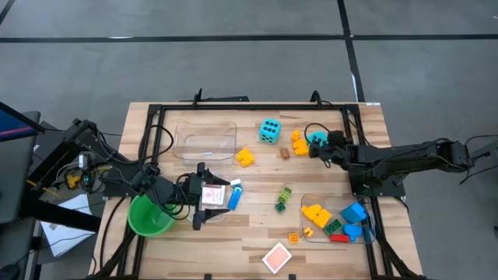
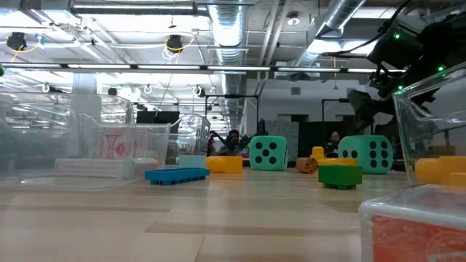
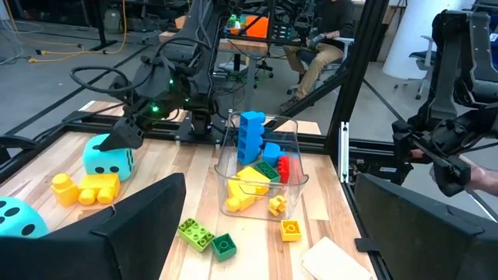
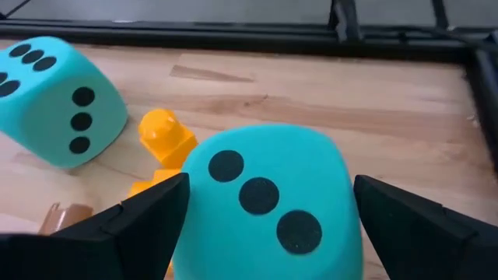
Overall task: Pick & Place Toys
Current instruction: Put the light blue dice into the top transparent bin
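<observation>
Overhead view, from left to right. The green cup (image 1: 149,217) stands at the left edge of the wooden surface (image 1: 257,241), beside the left tool (image 1: 201,194), whose fingers stand apart and empty above a clear bin holding red-and-white cards (image 1: 213,194); a blue brick (image 1: 234,197) lies touching that bin. A second, seemingly empty clear bin (image 1: 206,141) sits farther back. Toward the middle lie a yellow brick (image 1: 245,158), one cyan die (image 1: 270,131), green bricks (image 1: 282,199), a small orange brick (image 1: 293,238) and a loose card (image 1: 277,257) near the front edge. Right of centre, the right tool (image 1: 319,148) has its fingers spread on either side of the second cyan die (image 4: 272,202), not yet clamped; this placement suggests a grasp is being lined up. Orange bricks (image 1: 299,141) lie just beside that die. At lower right, a clear bin (image 1: 369,204) already contains yellow, blue, green and red bricks, apparently the sorting destination.
</observation>
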Available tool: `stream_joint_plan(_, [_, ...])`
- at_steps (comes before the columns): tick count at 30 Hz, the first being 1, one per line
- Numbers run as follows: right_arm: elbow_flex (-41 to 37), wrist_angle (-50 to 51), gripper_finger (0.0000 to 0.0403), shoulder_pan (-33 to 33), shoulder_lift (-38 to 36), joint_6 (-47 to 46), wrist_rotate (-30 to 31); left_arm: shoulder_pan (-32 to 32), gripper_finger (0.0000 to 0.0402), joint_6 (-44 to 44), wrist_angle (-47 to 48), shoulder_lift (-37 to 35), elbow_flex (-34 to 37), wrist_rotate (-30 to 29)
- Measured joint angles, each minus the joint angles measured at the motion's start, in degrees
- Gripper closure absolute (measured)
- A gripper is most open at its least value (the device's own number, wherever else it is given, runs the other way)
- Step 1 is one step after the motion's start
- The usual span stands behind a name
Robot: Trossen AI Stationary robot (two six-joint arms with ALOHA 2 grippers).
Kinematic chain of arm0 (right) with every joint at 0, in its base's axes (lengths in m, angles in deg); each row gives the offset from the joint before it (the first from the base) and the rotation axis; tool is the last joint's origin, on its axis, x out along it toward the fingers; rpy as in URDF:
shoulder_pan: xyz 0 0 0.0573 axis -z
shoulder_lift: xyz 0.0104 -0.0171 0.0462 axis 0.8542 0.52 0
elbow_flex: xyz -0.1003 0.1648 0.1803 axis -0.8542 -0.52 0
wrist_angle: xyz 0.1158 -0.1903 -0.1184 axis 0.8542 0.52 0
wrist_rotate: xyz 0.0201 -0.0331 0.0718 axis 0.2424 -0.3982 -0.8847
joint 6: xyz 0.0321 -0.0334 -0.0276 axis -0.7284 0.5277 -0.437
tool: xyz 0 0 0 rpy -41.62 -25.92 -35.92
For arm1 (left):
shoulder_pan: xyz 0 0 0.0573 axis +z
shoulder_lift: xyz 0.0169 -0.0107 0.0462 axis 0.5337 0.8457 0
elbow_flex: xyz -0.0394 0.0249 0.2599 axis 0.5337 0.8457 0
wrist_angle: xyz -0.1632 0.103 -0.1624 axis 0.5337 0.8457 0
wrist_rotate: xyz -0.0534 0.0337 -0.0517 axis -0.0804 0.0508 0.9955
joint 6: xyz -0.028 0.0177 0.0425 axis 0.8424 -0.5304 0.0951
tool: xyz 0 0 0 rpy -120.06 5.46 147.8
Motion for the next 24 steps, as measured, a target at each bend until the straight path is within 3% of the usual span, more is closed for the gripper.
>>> stream_joint_plan(13, [0.2,-0.9,0.0050,-2.6,0.1,3.7,2.7,0.0,0.0032,0.0,0.0,0.0,0.0,0.0])
stream_joint_plan(24, [0.3,-1.0,0.0039,-4.7,0.9,0.8,2.9,0.0,0.0032,0.0,-0.1,0.0,0.0,0.0])
